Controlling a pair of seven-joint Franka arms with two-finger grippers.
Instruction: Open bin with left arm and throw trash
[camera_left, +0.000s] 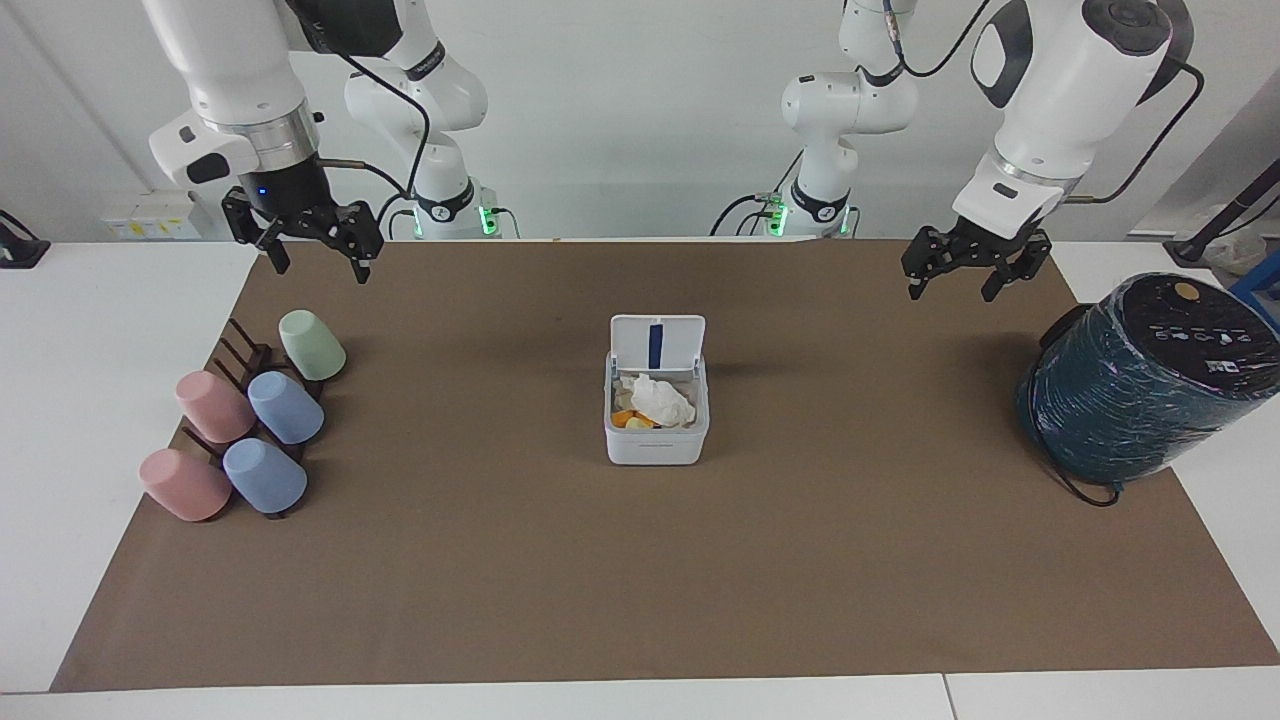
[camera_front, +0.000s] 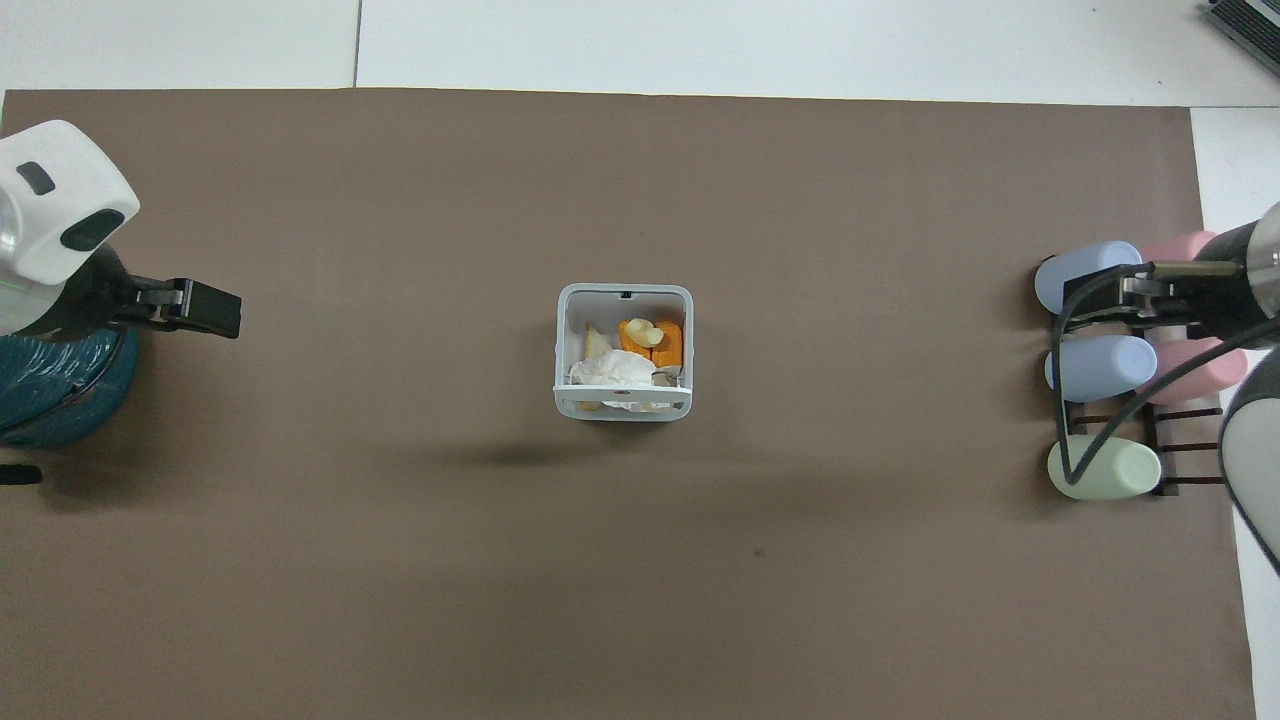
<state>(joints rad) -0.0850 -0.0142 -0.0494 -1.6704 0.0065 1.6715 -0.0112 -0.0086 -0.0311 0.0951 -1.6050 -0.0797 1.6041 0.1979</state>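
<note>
Bin, white, lid up: centre of the brown mat; tissue and orange trash inside. Left gripper spread wide, empty, over the mat's edge nearest the robots, by the teal cylinder. Right gripper likewise wide, over that same edge, at the other corner.

Overhead: bin mid-mat, trash within; left gripper beside the cylinder; right gripper above the racked cups.

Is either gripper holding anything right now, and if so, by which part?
Nothing is held. The left gripper and the right gripper both hang open and empty above the mat. The trash lies inside the open bin.
</note>
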